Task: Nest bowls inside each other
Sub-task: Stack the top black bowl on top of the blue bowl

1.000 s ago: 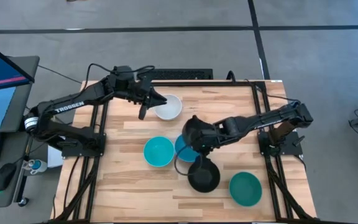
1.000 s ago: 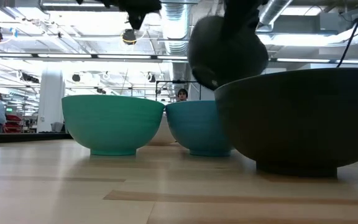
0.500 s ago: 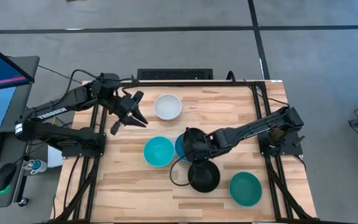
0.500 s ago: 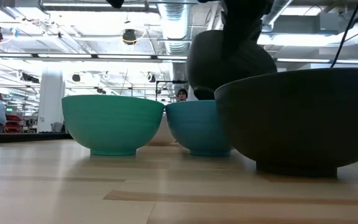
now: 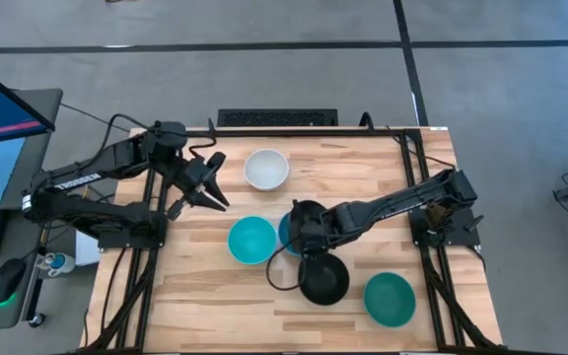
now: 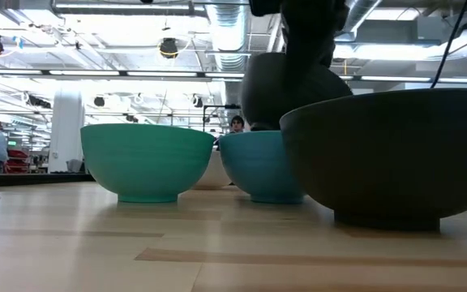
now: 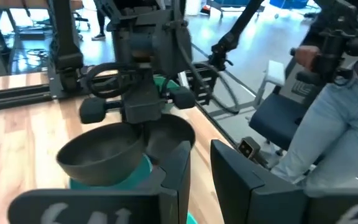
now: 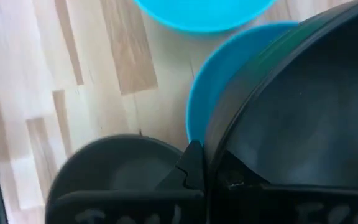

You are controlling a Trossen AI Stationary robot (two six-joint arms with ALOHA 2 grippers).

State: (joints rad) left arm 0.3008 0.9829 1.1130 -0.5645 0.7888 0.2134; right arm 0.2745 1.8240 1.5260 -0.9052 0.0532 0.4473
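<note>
My right gripper (image 5: 307, 229) is shut on a black bowl (image 6: 290, 85), which it holds tilted just over a light blue bowl (image 6: 262, 166) in the table's middle. The second light blue bowl (image 5: 251, 241) stands right beside it on the left. A second black bowl (image 5: 323, 279) rests on its base nearer the near edge, and the teal green bowl (image 5: 390, 299) stands to its right. The white bowl (image 5: 266, 169) stands toward the far edge. My left gripper (image 5: 215, 184) hovers open to the left of the white bowl, touching nothing. My right gripper holds the black bowl by its rim (image 8: 211, 146), one finger (image 8: 193, 165) outside the wall and the other inside. It comes from above, pointing down. The bowl hangs tilted, its underside at the light blue bowl's rim (image 8: 194, 106); whether they touch I cannot tell.
The bowls crowd the middle and near right of the wooden table (image 5: 215, 306). Bare wood lies along the near left and far right. A dark cable loop (image 5: 282, 281) hangs from my right arm's wrist. A person's legs (image 7: 340, 124) show beyond the table's right side.
My left gripper has drawn back from the white bowl toward the table's left edge; the white bowl has stayed in place. My right gripper has come down with the black bowl toward the light blue bowl, shifting slightly toward the near edge.
</note>
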